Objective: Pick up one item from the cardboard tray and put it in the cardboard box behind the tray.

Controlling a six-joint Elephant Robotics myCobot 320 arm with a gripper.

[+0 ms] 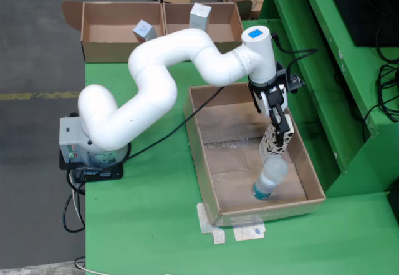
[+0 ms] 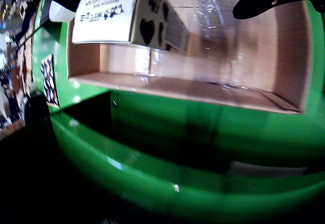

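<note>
Carton (image 1: 272,141) with a black-and-white cow-spot pattern is the thing in play here, a small box standing between the open fingers on the floor of the cardboard tray (image 1: 201,139). In the wrist view the same carton (image 2: 119,13) fills the top left, white face with dark print on it, black blotches down the side, and it sits tilted across the frame. The gripper is open, jaws wide apart with a clear gap beside the carton.

Right under it in the fixed view there's a clear plastic bottle (image 1: 269,178) with a blue-teal base, standing upright on the tray floor. The carton is just beside the bottle, can't tell if they touch. Some crinkly clear film lies on the tray floor too.

Behind the tray, at the far edge of the green table (image 1: 149,225), sits the cardboard box (image 1: 100,45), split into 2 compartments. 1 grey-white carton (image 1: 144,31) stands in the left compartment and another, taller one (image 1: 199,16) in the right. Both are well apart from the tray.

The white arm (image 1: 156,82) snakes from its base at the left table edge, bends up and over, and the wrist with the blue screen points down into the right side of the tray. A black cable runs across the table into the tray corner.
</note>
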